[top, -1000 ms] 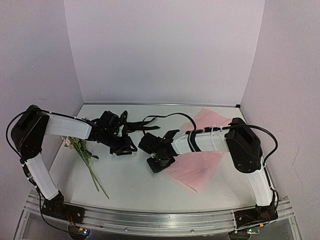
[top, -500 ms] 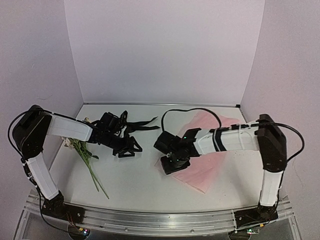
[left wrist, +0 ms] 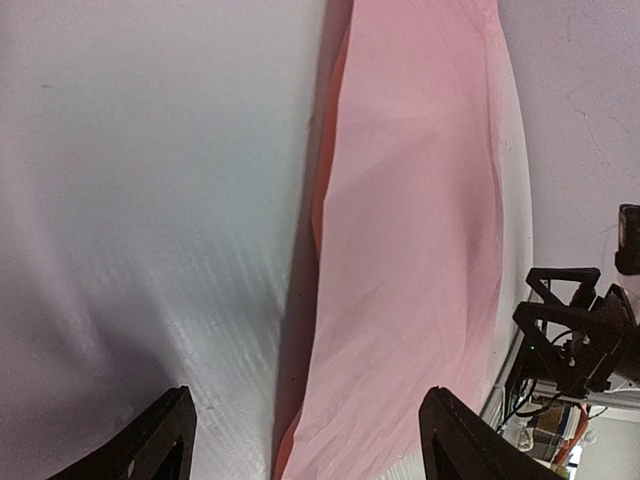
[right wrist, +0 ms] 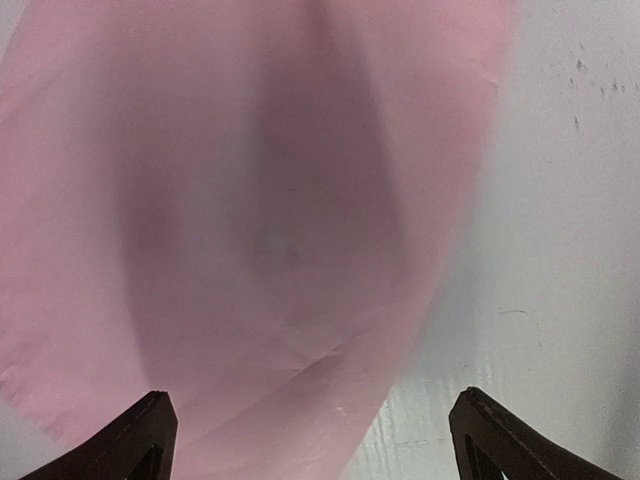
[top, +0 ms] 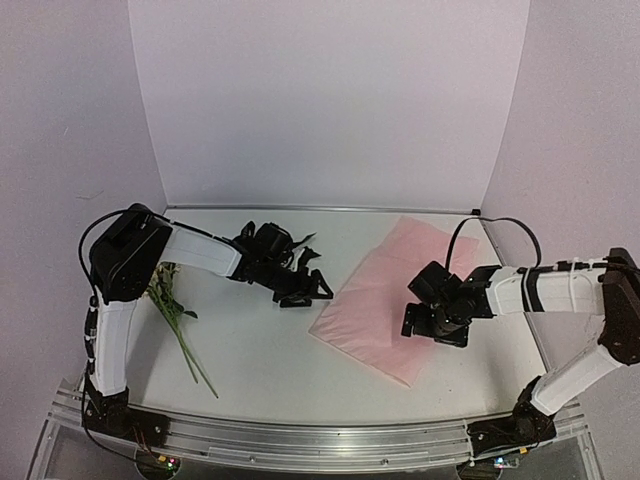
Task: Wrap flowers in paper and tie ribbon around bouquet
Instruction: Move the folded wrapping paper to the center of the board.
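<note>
Tabletop (top: 260, 350): paper (top: 380, 300) flat, right of centre; flowers (top: 172, 305) far left, well apart. Left tool (top: 305, 292) beside paper, right tool (top: 433, 328) over it, both gaping, empty. Best: lift flowers by stems, lay diagonally on sheet

Both end effectors (left wrist: 305, 430) (right wrist: 310, 420) spread wide

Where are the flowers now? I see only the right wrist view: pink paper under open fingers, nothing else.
Observer: The flowers lie on the left side of the table, beside the left arm, apart from the paper.
Operator: And the ribbon?
Observer: The ribbon lies toward the back, next to the left gripper.
Operator: Does this gripper hold it?
Observer: No, the left wrist view shows its fingers open and empty, facing the paper's edge.
</note>
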